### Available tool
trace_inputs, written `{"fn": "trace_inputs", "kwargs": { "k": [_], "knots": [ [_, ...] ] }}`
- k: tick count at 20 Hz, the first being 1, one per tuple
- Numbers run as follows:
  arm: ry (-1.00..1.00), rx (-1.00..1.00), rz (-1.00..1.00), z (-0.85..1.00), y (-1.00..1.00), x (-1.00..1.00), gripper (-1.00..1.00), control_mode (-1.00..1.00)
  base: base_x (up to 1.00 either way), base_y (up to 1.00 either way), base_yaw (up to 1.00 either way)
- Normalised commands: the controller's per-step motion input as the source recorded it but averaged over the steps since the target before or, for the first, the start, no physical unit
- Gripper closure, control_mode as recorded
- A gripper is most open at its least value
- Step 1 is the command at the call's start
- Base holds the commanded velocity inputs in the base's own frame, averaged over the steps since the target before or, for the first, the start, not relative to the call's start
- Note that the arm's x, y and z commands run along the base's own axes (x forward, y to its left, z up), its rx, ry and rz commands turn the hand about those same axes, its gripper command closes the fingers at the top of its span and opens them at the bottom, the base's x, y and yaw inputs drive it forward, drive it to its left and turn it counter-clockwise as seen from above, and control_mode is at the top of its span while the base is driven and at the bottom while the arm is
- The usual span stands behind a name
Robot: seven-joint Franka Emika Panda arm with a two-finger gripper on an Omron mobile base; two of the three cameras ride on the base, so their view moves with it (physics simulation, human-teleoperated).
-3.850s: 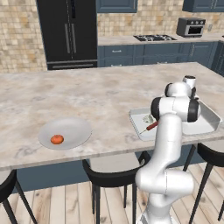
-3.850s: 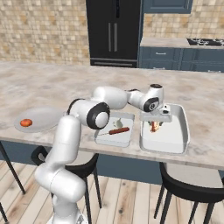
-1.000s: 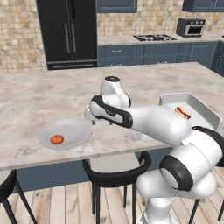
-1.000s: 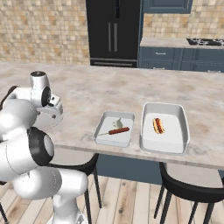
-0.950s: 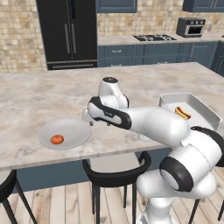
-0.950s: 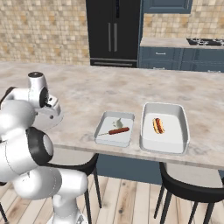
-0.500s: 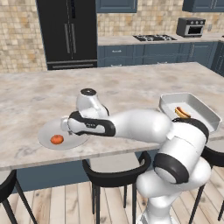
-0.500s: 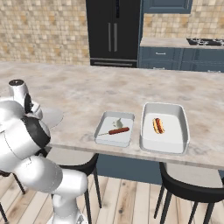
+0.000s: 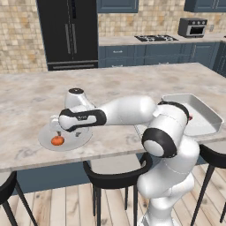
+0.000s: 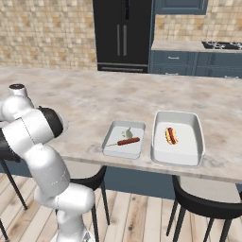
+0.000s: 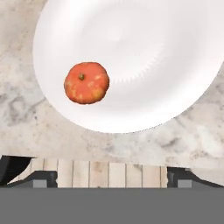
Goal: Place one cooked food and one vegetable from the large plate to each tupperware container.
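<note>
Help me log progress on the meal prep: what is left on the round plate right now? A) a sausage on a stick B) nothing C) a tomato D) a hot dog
C: the tomato is the one food on the plate, while the hot dog and the sausage lie in the trays.

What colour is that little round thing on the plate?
Orange-red, the tomato; clearest in the hand view.

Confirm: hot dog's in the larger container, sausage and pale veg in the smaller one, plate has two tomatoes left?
One slip: the large plate holds a single tomato, not two, as the hand view shows. The hot dog in the larger container and the sausage with the pale vegetable in the smaller container are right.
</note>
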Motion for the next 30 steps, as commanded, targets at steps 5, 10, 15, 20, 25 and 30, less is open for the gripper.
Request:
{"fn": "trace_inputs", "kwargs": {
  "k": [5, 10, 15, 20, 25, 30],
  "knots": [
    [0.00, -0.01, 0.00, -0.46, 0.37, 0.09, -1.00, -1.00, 0.00, 0.00, 0.00],
    [0.00, 0.00, 0.00, -0.30, 0.10, 0.14, -1.00, -1.00, 0.00, 0.00, 0.00],
    [0.00, 0.00, 0.00, -0.24, 0.06, 0.13, -1.00, -1.00, 0.00, 0.00, 0.00],
    [0.00, 0.00, 0.00, -0.23, 0.03, 0.15, -1.00, -1.00, 0.00, 0.00, 0.00],
    [0.00, -0.01, 0.00, -0.15, 0.01, 0.11, -1.00, -1.00, 0.00, 0.00, 0.00],
    [0.00, -0.01, 0.00, -0.26, 0.07, 0.20, -1.00, -1.00, 0.00, 0.00, 0.00]
  ]
}}
